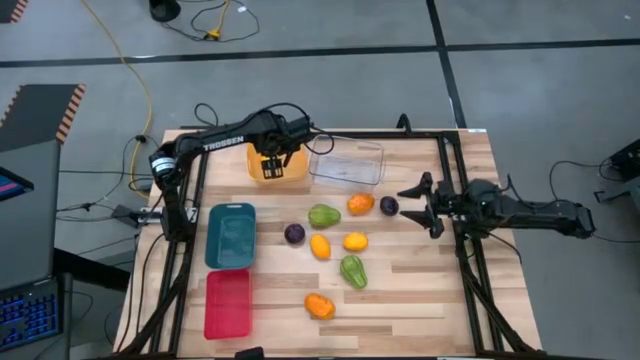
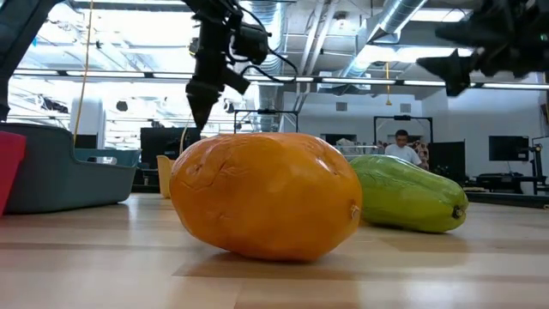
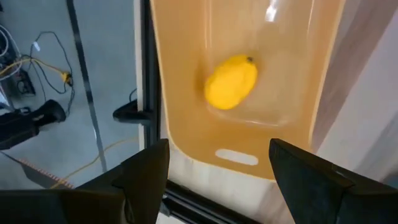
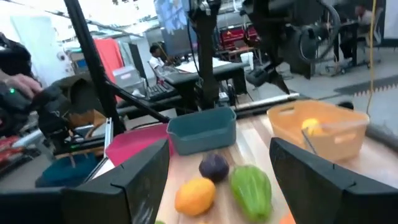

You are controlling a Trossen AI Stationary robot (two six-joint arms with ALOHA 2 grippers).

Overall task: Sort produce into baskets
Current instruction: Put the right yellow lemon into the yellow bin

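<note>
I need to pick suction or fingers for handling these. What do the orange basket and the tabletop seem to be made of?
The orange basket looks like thin translucent plastic, smooth and glossy: light shows through its walls and highlights glint on them. The tabletop looks like light wood planks, with visible grain and seams and a low sheen, probably sealed.

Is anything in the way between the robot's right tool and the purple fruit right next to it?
No. The right tool, open, is beside the purple fruit with only bare table between them. The orange fruit sits on the fruit's far side.
</note>
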